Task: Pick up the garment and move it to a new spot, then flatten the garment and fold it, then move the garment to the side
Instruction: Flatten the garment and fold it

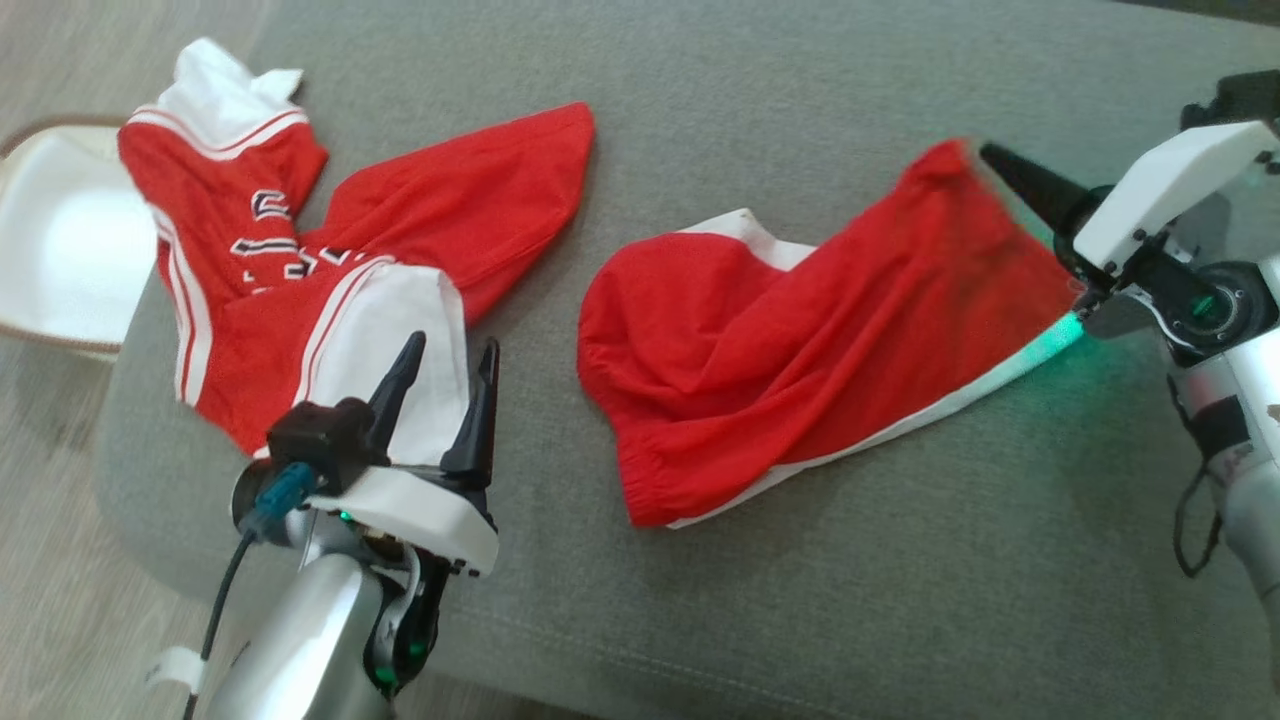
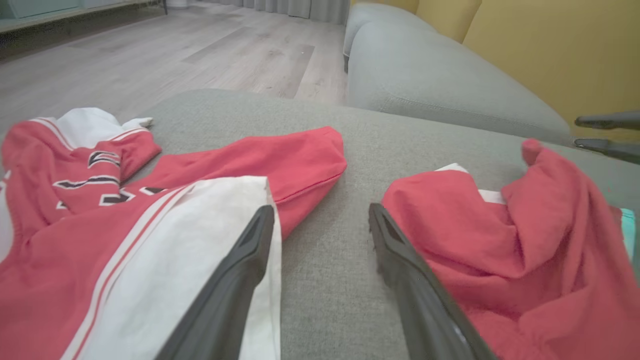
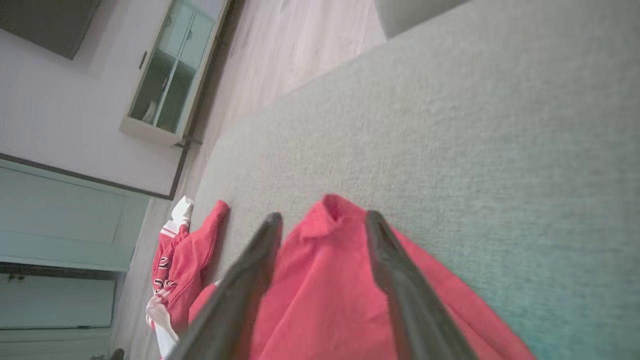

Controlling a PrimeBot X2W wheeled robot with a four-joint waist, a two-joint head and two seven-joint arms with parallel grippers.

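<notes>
Shorts point(image 1: 800, 340): red, knit, creased in broad folds. A white band is seen along the near edge and a white patch at the far edge. A gathered hem is noted at the left end.

Position: lying on the grey cushion point(image 1: 800, 600), right of centre, well apart from the red-and-white jersey point(image 1: 260, 270) at the left.

Axis: the long axis runs from lower left to upper right in the head view. The upper right corner is peaked upward, beside the right gripper point(image 3: 322, 216).

Right fingers: held apart, with red cloth seen between them. Contact with the cloth cannot be told.

Left gripper point(image 1: 452, 345): fingers spread wide, nothing held, positioned over the jersey's white panel.
</notes>
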